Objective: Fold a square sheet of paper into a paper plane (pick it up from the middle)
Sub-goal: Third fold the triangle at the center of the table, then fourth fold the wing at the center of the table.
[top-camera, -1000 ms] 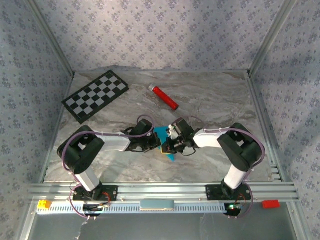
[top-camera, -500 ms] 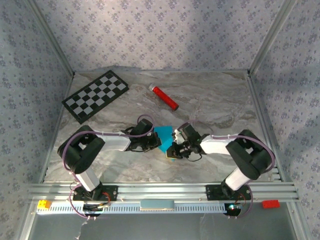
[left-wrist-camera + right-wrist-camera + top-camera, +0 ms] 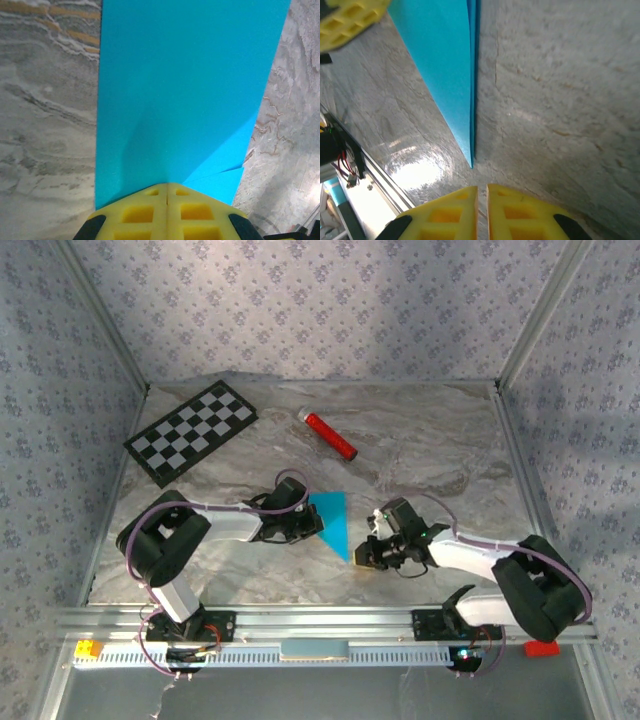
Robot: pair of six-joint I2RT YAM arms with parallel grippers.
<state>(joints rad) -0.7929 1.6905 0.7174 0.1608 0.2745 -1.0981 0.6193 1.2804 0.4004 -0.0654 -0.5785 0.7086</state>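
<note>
Two end effectors flank the paper (image 3: 335,518) near the middle of the bench (image 3: 430,440). The paper lies flat as a narrow cyan triangle, its broad end toward 12 o'clock and its sharp tip toward 6 o'clock. At the paper's 9 o'clock edge sits the left end effector (image 3: 312,524). Seen from its own wrist, the yellow fingers (image 3: 137,215) are pressed together with no gap, and their tips are on the near edge of the sheet, which runs away from them toward 12 o'clock. Whether that edge is nipped between them or merely pinned under them I cannot tell. A folded layer shows at 2 o'clock of the tips, its crease slanting up to the sheet's right edge. Just off the tip's 3 o'clock side, clear of the paper, is the right end effector (image 3: 360,558). In its wrist view the fingers (image 3: 447,215) stand barely parted, with a thin slit of bench between them and nothing held. The paper's point ends just short of them at 12 o'clock, with stacked layers visible along its right edge. One yellow finger of the left end effector shows in the 10 o'clock corner. Well apart from all this, a red cylinder (image 3: 330,436) lies at 12 o'clock of the paper, and a checkerboard (image 3: 192,431) lies at 10 o'clock.
</note>
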